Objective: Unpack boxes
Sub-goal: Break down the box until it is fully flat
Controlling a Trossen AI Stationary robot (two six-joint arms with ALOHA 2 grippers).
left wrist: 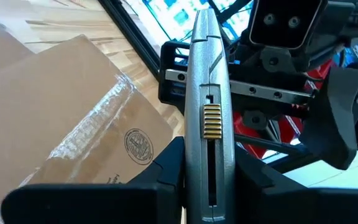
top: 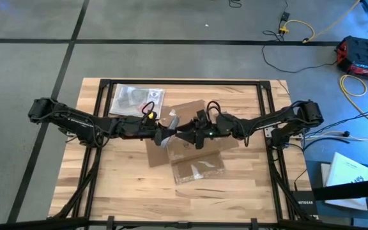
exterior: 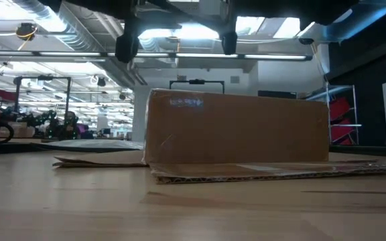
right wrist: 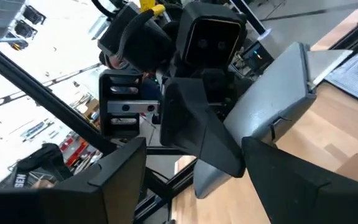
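Your left gripper is clamped on a silver utility knife above the taped cardboard box at table centre, box below both grippers, your right gripper part-open, facing it.

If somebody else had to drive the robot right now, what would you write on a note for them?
Left gripper: shut on the silver box cutter, held above the box.
Right gripper: open, facing the left one, not clamped on the cutter.
Cardboard box: mid-table under both grippers, one flap flat on the table. Clear tape is on it.
Done: cutter picked up.
Left: cut the tape, open the box and empty it. What is inside cannot be seen.
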